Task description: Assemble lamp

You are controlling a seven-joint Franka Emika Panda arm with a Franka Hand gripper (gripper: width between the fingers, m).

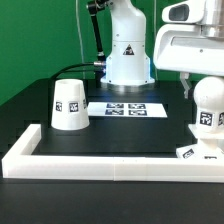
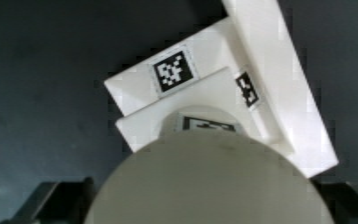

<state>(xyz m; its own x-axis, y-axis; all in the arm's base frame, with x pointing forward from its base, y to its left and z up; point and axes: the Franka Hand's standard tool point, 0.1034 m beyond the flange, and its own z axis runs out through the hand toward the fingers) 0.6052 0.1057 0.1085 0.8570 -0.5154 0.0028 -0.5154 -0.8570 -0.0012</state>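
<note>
My gripper is at the exterior view's right, shut on the round white bulb, which it holds upright just above the table. The low angular base block lies below it, near the front rail. In the wrist view the bulb fills the lower part of the picture between my dark fingers. The base block with its square tags lies just beyond the bulb. The tapered cone shade stands upright at the exterior view's left, far from the gripper.
The marker board lies flat in the middle, in front of the robot's base. The long low white border rail runs along the front edge and turns back at the exterior view's left. It passes close beside the base block.
</note>
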